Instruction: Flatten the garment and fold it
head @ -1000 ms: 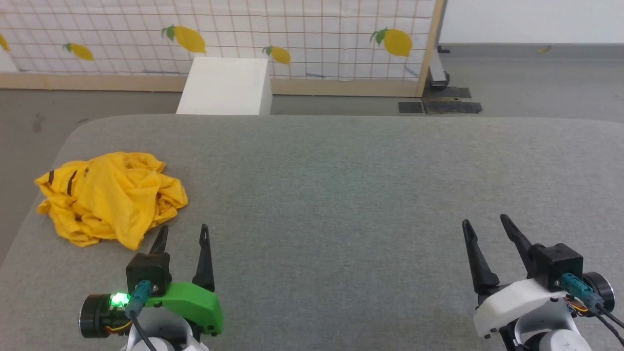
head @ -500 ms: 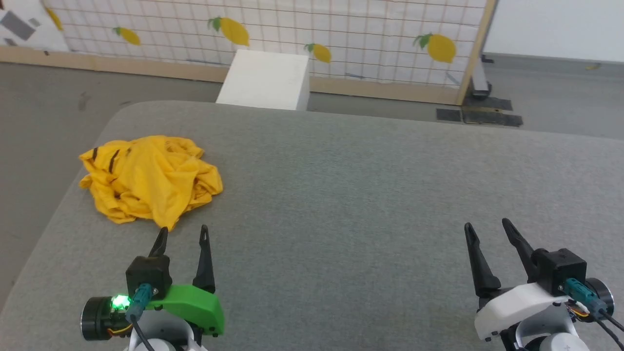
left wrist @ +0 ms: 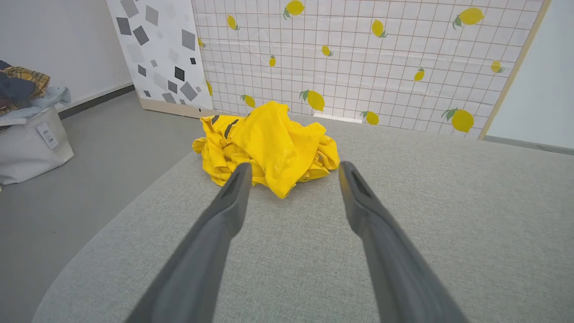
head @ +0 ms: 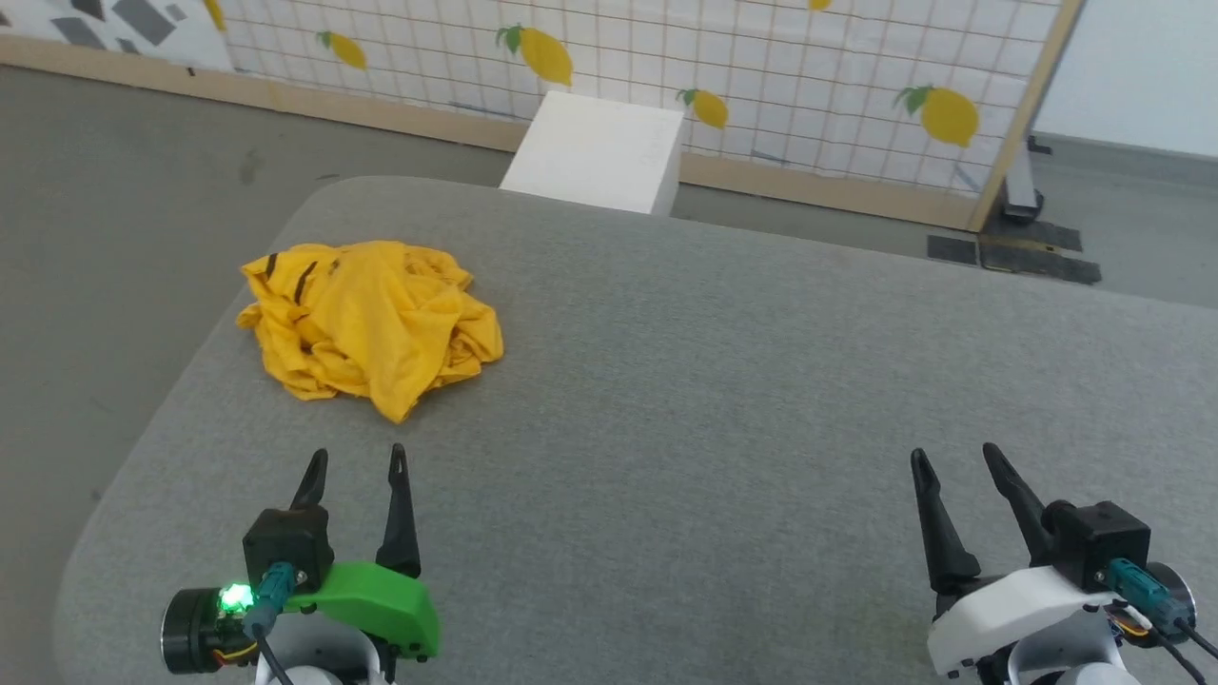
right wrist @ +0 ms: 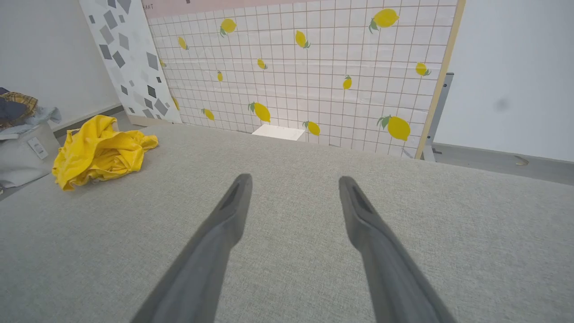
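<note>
In the upper left of the head view, the crumpled yellow garment (head: 371, 319) is lying near the rounded left edge of the worktop (head: 685, 400). At the lower left, our left fingers (head: 399, 514) are standing wide apart and empty, near its closest fold. Bare grey surface is stretching across the middle to our right fingers (head: 933, 518) at the lower right, also spread wide and holding nothing.

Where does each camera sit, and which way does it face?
Head view: on the head, looking down at the garment on the grey surface; left gripper and right gripper show, jaws open.
Left wrist view: left wrist, facing the garment between its own jaws.
Right wrist view: right wrist, facing the lemon-print screen past its own jaws.
Shared: all show the garment.
</note>
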